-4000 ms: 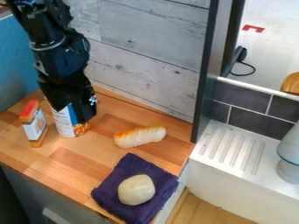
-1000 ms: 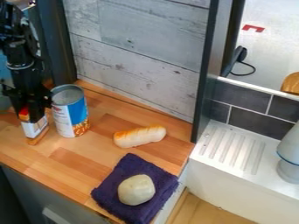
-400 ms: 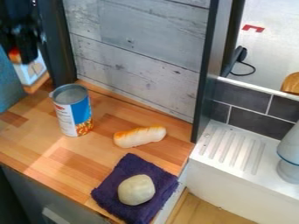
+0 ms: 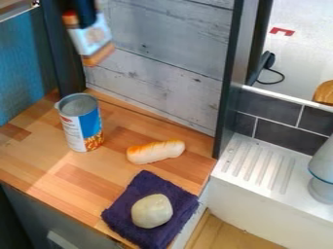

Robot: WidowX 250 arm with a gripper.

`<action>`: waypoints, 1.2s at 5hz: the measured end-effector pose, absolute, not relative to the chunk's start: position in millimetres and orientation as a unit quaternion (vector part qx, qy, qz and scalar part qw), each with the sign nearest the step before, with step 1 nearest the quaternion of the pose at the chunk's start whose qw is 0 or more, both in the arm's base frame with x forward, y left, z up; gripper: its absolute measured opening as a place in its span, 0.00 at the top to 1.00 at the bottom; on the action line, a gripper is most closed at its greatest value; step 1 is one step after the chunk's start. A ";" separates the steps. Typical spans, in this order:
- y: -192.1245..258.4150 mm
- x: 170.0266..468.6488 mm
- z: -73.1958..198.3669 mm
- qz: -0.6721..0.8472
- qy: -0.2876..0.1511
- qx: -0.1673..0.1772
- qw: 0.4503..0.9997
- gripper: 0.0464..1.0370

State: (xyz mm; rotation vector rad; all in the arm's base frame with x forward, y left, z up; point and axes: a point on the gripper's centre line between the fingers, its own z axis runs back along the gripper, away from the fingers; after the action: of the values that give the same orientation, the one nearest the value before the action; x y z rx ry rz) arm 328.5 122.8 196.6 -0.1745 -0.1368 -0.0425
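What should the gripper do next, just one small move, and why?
I'd probably shift the box sideways before any lowering: the gripper holds it in the air, and from this view it hangs above the can.

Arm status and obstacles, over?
Gripper shut on orange-topped box. Box tilted, off the counter. Can upright below, not touching it.

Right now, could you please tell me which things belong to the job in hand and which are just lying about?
In use:
orange-topped container, held up by the pincer

Lying about:
can
bread roll
purple cloth
pale round item on the cloth
white vessel, right edge
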 end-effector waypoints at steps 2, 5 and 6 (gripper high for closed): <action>21.4 352.6 165.1 -0.172 -0.041 -0.072 0.982 0.65; -7.9 345.3 106.8 -0.193 -0.008 -0.005 0.981 0.65; -6.3 352.6 77.9 -0.186 0.007 0.000 0.983 0.65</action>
State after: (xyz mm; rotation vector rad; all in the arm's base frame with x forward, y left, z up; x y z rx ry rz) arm 352.6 -6.3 77.9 -0.0009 0.0139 -0.3733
